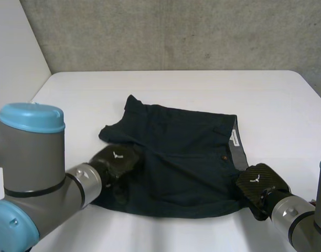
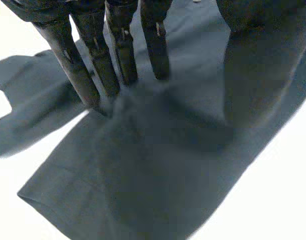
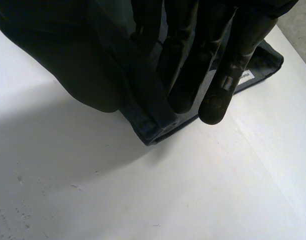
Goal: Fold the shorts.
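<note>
My left arm reaches in low, bent at the elbow, and my left hand [image 1: 116, 160] lies palm down with its fingers [image 2: 120, 50] straight and side by side, tips pressing the shorts [image 1: 181, 157], thumb held apart. My right hand [image 1: 260, 181] sits low at the waistband's near corner, its straight fingers [image 3: 233, 65] pinching the cloth against the thumb [image 3: 83, 65].

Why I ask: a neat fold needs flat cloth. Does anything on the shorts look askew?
Yes. The dark navy cloth shorts lie rumpled: the leg by the left hand is bunched into a crease, and the waistband's grey inner lining with its white label shows.
</note>
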